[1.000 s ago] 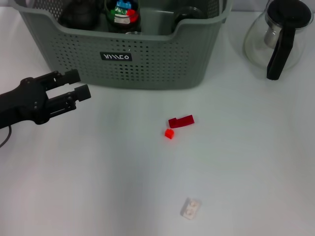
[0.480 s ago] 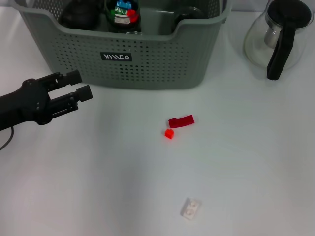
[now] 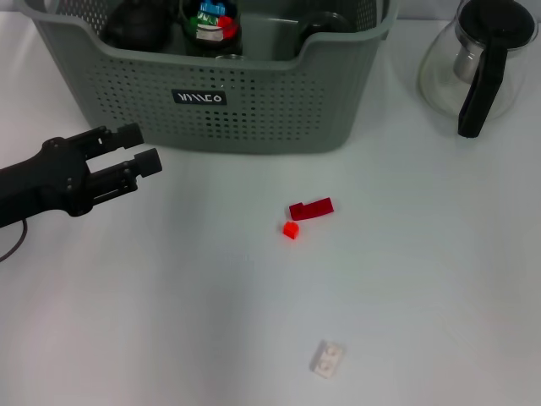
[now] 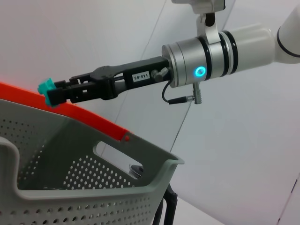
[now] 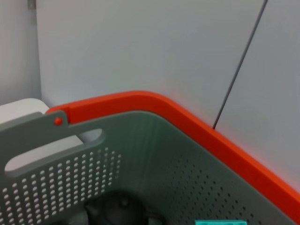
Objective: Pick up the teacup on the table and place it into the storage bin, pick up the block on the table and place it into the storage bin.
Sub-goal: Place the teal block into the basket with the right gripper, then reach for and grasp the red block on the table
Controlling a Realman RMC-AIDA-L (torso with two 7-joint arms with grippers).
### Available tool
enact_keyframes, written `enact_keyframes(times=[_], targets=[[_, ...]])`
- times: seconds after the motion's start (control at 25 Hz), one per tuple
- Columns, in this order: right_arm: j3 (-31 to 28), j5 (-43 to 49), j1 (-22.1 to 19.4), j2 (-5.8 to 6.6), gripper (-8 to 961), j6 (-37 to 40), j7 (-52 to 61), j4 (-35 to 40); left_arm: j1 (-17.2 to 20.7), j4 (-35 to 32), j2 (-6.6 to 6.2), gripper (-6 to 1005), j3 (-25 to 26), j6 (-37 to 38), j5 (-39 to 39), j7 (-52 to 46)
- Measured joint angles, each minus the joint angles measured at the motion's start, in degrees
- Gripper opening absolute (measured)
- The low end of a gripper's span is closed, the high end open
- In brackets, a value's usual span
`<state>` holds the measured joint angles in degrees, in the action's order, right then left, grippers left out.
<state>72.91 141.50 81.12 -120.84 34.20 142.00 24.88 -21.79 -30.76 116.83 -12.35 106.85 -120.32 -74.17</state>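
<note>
1. black left gripper (image 3: 144,145) has crept slightly rightward along the front of the storage bin (image 3: 254,110), fingers apart and empty, so it seems headed for a block.
2. right gripper (image 4: 51,93) hovers above the bin, clamped on a teal block (image 4: 45,87), likely about to drop it.
3. on the table (image 3: 439,271): two red blocks (image 3: 310,208), one white block (image 3: 327,359), one glass teapot (image 3: 478,63); no teacup is out there.

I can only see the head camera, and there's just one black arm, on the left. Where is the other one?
Observer: The left wrist camera shows the right gripper raised above the storage bin.
Operator: Is it carrying anything?
Observer: Yes, a teal block is pinched at its tip.
Operator: Unlike the empty left gripper I see. What's behind the bin?
Observer: An orange rim runs along its far wall.
</note>
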Motion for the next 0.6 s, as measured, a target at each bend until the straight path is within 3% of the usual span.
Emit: enact_keyframes(times=[0.4,0.6], targets=[[-0.3,0.0,-0.2,0.3,473,-0.2,-0.1,1.9,0.6,0.0,-0.02,642,0.1,-0.1,0.0,0.1],[-0.3,-0.3,-1.4,0.36,684,0.5,-0.2,4.7,0.5,0.0,-0.02,642,0.1,-0.1,0.1,0.1]])
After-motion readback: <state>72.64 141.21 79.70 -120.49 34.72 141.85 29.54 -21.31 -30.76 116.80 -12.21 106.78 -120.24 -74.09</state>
